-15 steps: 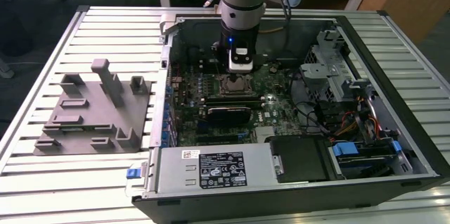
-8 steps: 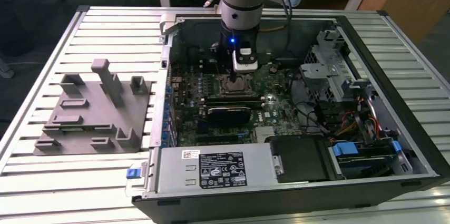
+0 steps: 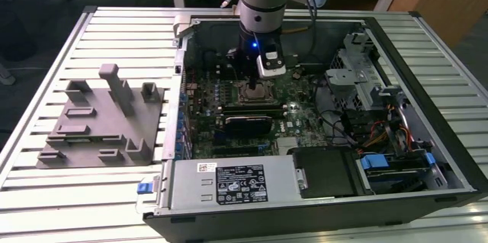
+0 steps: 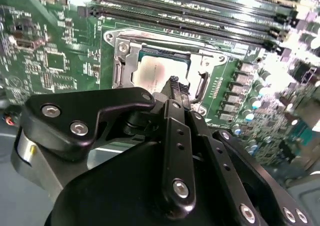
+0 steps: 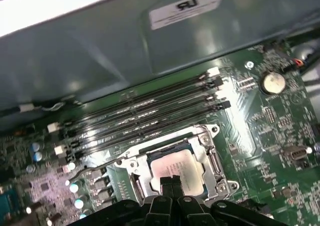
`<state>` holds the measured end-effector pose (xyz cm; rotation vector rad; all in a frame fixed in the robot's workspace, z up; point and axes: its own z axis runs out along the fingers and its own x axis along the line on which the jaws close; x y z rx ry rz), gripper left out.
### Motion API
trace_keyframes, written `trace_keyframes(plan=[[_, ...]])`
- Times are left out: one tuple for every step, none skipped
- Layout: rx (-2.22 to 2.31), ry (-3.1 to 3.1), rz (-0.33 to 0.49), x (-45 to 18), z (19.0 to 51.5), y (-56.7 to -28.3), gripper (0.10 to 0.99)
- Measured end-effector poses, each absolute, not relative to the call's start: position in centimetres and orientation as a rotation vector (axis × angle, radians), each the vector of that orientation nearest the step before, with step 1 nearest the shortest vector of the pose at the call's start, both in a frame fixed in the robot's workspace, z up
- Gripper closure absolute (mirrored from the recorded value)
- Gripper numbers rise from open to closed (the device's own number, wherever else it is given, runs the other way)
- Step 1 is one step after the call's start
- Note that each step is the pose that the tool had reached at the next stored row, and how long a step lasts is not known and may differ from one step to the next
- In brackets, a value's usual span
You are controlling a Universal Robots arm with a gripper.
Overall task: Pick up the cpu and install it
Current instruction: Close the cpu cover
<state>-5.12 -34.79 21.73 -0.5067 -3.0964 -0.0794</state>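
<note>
The cpu (image 5: 178, 167) lies flat, face up, square within its socket (image 5: 215, 162), just beneath the closed, empty gripper (image 5: 170, 180).

We see a slatted metal bench (image 3: 114, 31) carrying two things: a grey fixture block (image 3: 91, 128) toward the exterior view's left, and just beside it an open computer case (image 3: 305, 214) lying on its side.
</note>
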Motion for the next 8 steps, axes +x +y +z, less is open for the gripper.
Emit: trace_keyframes(plan=[[-0.483, -3.100, -0.079, -5.12, 21.71, -34.79, 0.980], [-0.459, -3.103, -0.079, -5.12, 21.69, -34.79, 0.980], [-0.438, -3.106, -0.079, -5.12, 21.67, -34.79, 0.980], [-0.419, -3.108, -0.079, -5.09, 21.66, -34.79, 0.980], [-0.408, -3.109, -0.079, -4.98, 21.64, -34.79, 0.980], [-0.404, -3.110, -0.079, -4.77, 21.63, -34.78, 0.980], [-0.403, -3.110, -0.079, -4.50, 21.63, -34.79, 0.980], [-0.403, -3.110, -0.079, -4.22, 21.62, -34.79, 0.980]])
